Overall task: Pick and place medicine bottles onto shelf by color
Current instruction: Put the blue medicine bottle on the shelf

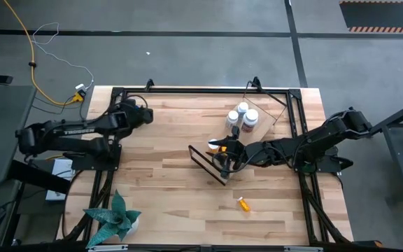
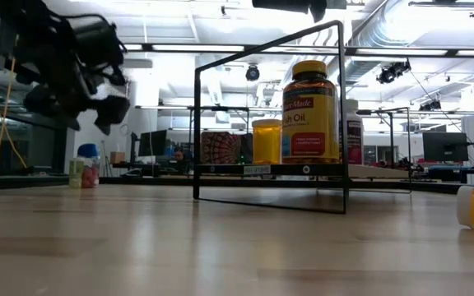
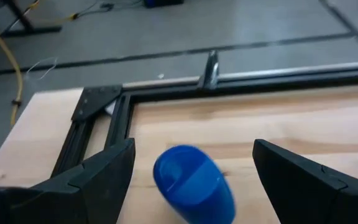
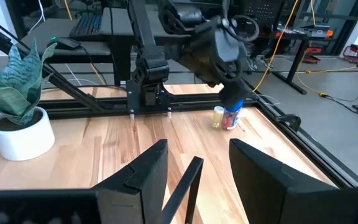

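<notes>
the left gripper point(image 3: 191, 171) hangs at the far left corner of the table, fingers spread wide and empty, straddling a blue bottle point(image 3: 194, 183) right below, so this looks like the approach to a pick, and the next move calls for a drop and a squeeze. the right gripper point(image 4: 194, 168) sits partly open and empty over the near edge of the shelf point(image 1: 219, 171) mid-table. the low view alone shows the amber fish oil bottle point(image 2: 309, 111) already standing on the shelf, and the overhead alone shows a small orange bottle point(image 1: 244, 204) lying near the front.
</notes>
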Robot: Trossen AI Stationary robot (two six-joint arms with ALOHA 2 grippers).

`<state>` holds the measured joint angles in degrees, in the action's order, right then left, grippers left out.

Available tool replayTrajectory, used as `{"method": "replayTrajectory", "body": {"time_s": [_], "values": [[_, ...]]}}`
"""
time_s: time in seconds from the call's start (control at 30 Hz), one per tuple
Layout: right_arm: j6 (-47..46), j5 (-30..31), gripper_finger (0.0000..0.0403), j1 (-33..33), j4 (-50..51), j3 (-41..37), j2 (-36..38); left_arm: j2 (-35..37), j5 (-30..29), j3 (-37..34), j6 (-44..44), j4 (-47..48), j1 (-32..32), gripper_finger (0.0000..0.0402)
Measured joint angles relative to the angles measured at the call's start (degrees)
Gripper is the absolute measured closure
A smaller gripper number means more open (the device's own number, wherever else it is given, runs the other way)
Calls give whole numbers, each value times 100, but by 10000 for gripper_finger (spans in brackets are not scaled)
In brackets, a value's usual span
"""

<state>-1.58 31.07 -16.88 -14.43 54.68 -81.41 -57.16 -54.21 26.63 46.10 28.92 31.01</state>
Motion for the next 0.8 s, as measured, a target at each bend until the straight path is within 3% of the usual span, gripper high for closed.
{"method": "replayTrajectory", "body": {"time_s": [0.33, 0.8], "values": [[2, -4, 237, 0, 4, 0, 0, -864, 395, 0, 86, -259, 429, 85], [2, -4, 237, 0, 4, 0, 0, -1747, 269, 0, 20, -726, 465, 85]]}}
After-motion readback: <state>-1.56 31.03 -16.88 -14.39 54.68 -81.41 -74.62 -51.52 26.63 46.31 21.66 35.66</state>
